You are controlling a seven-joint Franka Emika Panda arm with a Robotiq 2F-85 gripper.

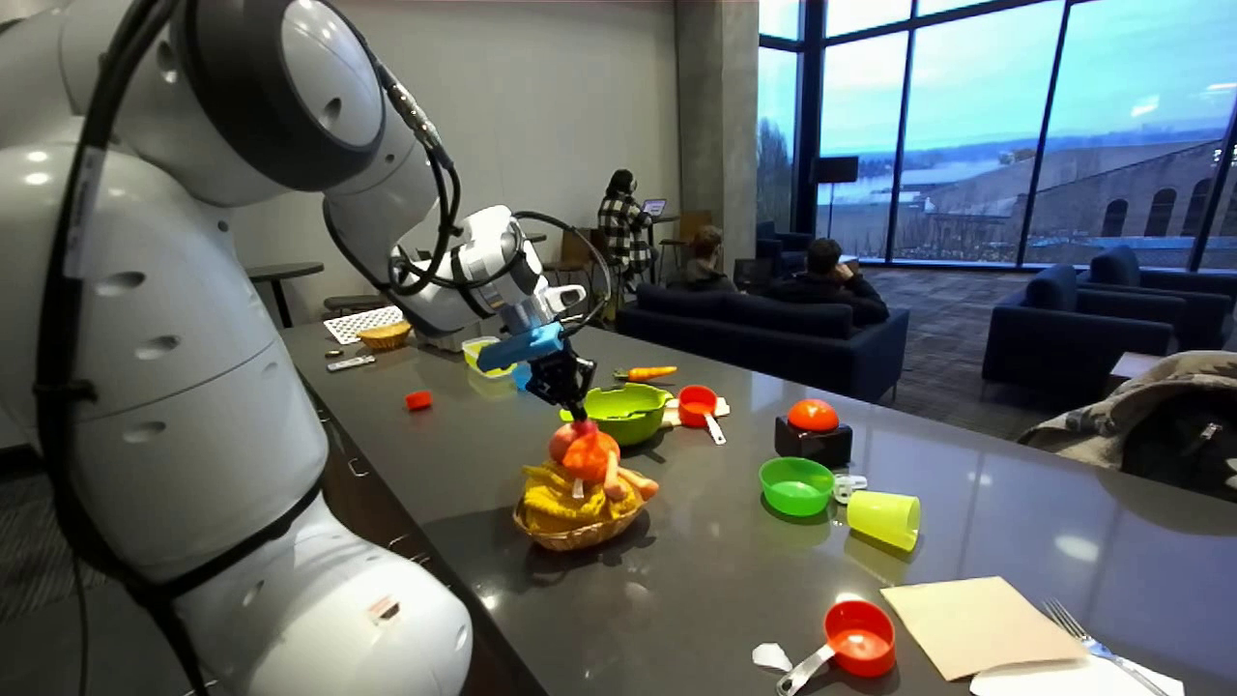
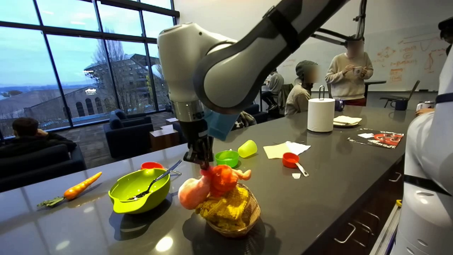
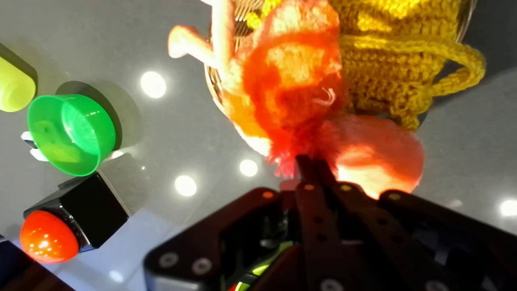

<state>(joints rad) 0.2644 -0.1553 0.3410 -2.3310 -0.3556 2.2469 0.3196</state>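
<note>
Towards the left of an exterior view, the green bowl [image 2: 155, 200] stands near enough that a sideways swing might knock it. Mid-view, the claw [image 2: 204, 165] is fully closed, seemingly pinching red fluff [image 2: 207, 173] on the soft doll [image 2: 217, 184]; so thin a hold might slip. Rightward, the yellow knitting [image 2: 228, 209] beneath the doll could snag, tipping the basket [image 2: 254, 212].

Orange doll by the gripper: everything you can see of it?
The doll looks soft, like fabric: orange body, rounded pink part, probably the head, paler pink limbs, bright pink fringe. No face shows. It appears to rest on the yellow knitted cloth in the wicker basket, rounded part and limbs reaching past the rim. The gripper is shut at the fringe, perhaps pinching it.
</note>
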